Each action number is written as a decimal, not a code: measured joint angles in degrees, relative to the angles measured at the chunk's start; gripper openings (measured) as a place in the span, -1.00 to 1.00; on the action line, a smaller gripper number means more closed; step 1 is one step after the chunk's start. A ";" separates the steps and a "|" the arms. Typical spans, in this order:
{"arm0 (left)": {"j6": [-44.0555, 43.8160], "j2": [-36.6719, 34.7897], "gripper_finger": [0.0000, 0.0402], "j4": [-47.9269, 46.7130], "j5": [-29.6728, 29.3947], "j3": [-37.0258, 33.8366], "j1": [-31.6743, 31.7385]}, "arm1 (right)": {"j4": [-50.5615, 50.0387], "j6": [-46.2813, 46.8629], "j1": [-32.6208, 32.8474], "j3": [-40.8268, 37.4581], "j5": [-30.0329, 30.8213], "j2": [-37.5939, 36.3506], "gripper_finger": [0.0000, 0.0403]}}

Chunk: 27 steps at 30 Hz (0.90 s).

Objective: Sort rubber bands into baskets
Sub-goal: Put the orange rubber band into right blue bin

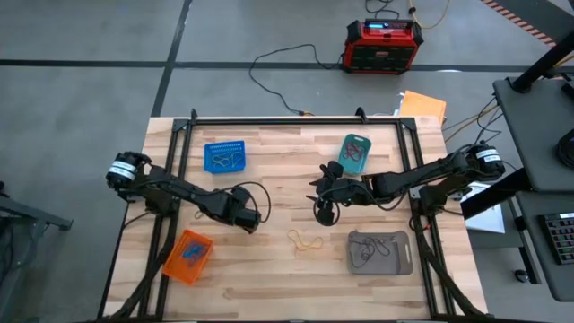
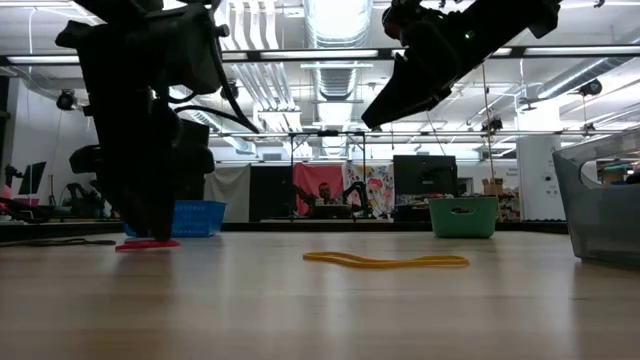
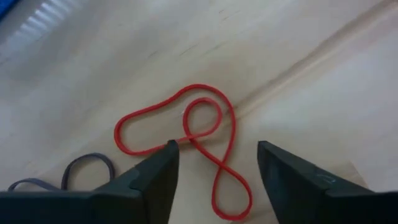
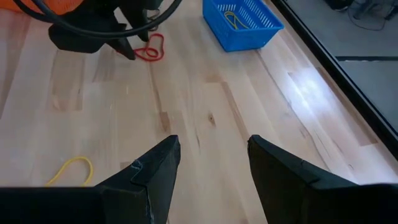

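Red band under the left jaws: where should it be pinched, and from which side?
Pinch the red band at the crossing where its strands overlap, coming straight down from above. It lies flat on the table in a twisted figure-eight, so only a top-down approach works. The left gripper already straddles it, open.

The middle of the table [image 1: 269,170] is bare wood, open from the blue basket [image 1: 224,156] across to the teal basket [image 1: 355,152]. The left gripper [image 1: 254,222] stands low over a red rubber band [image 3: 186,140], fingers apart, blocking the way from the left. The right gripper [image 1: 324,193] hangs over the centre-right. A yellow rubber band [image 1: 305,240] lies flat between the orange basket [image 1: 187,256] and the grey basket [image 1: 380,252], no barrier. A black frame [image 1: 296,120] bounds the back and sides.
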 joint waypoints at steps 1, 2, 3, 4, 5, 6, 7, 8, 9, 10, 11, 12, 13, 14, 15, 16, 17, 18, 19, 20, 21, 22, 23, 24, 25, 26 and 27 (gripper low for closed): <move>0.00 0.14 0.02 0.02 0.02 0.00 0.14 | 0.00 0.00 0.00 0.00 0.00 0.00 -0.08; 0.00 0.48 0.04 0.06 0.04 0.00 0.23 | 0.00 0.00 -0.01 0.00 0.00 0.02 -0.08; 0.00 0.93 0.06 0.34 0.17 0.00 0.34 | 0.00 0.00 0.00 0.00 0.00 0.02 -0.08; -0.02 1.28 0.06 0.62 0.26 0.00 0.42 | 0.02 0.00 0.00 0.00 0.00 0.02 -0.08; -0.03 1.63 0.05 0.92 0.45 0.00 0.52 | -0.02 0.01 0.00 0.00 0.00 0.04 -0.08; -0.01 1.91 0.04 1.35 0.62 0.02 0.61 | 0.00 0.01 0.00 0.00 0.00 0.04 -0.08; -0.02 2.26 0.01 1.67 0.83 0.05 0.65 | -0.01 0.06 0.00 0.00 0.00 0.04 -0.08; 0.00 2.52 -0.02 1.89 0.94 0.07 0.65 | -0.03 0.07 0.00 0.00 0.00 0.04 -0.08; 0.00 2.66 -0.06 2.05 1.04 0.09 0.65 | 0.02 0.07 0.00 0.00 0.00 0.04 -0.08; -0.02 2.91 -0.11 2.24 1.23 0.11 0.65 | -0.03 0.06 0.00 0.00 0.00 0.04 -0.08; 0.00 3.01 -0.17 2.38 1.48 0.13 0.65 | -0.02 0.04 0.00 0.00 0.00 0.04 -0.08; -0.02 3.01 -0.24 2.61 1.68 0.13 0.65 | -0.01 0.04 0.00 0.00 0.00 0.04 -0.08; 0.04 3.01 -0.33 2.80 1.83 0.13 0.65 | -0.02 0.04 0.00 0.00 0.00 0.05 -0.08; 0.21 3.04 -0.42 2.94 2.07 0.13 0.65 | 0.00 0.04 0.00 0.00 0.00 0.09 -0.08; 0.55 3.08 -0.53 3.07 2.29 0.13 0.65 | -0.04 0.04 0.00 0.00 0.00 0.11 -0.08; 1.00 3.08 -0.64 3.33 2.39 0.15 0.64 | -0.02 0.02 0.00 0.00 0.00 0.13 -0.08; 1.34 3.10 -0.76 3.50 2.49 0.15 0.63 | -0.04 0.01 0.00 0.00 0.00 0.13 -0.08; 1.57 3.12 -0.87 3.67 2.63 0.19 0.63 | -0.03 -0.11 0.00 0.00 0.00 0.13 -0.08; 1.70 3.12 -0.93 3.65 2.71 0.26 0.63 | -0.01 -0.25 0.00 0.00 0.00 0.13 -0.08; 1.75 3.12 -0.95 3.61 2.69 0.30 0.63 | -0.05 -0.41 0.00 0.00 0.00 0.13 -0.08; 2.09 3.10 -0.94 3.39 2.66 0.42 0.63 | -0.04 -0.48 0.00 0.00 0.00 0.13 -0.08; 2.62 3.11 -0.94 3.23 2.66 0.62 0.63 | -0.03 -0.64 0.00 0.00 0.00 0.13 -0.08; 3.03 3.13 -0.94 3.01 2.66 0.98 0.62 | -0.04 -0.68 0.00 0.00 0.00 0.13 -0.08; 3.39 3.13 -0.96 2.69 2.64 1.34 0.53 | -0.02 -0.70 0.00 0.00 0.00 0.13 -0.08; 3.98 3.12 -0.98 2.14 2.61 1.78 0.40 | -0.02 -0.72 0.00 0.00 0.00 0.13 -0.08; 4.84 3.16 -0.99 1.69 2.59 2.29 0.24 | -0.04 -0.72 0.00 0.00 0.00 0.13 -0.08; 5.77 3.12 -0.99 1.17 2.51 2.92 0.06 | -0.04 -0.74 0.00 0.00 0.00 0.13 -0.08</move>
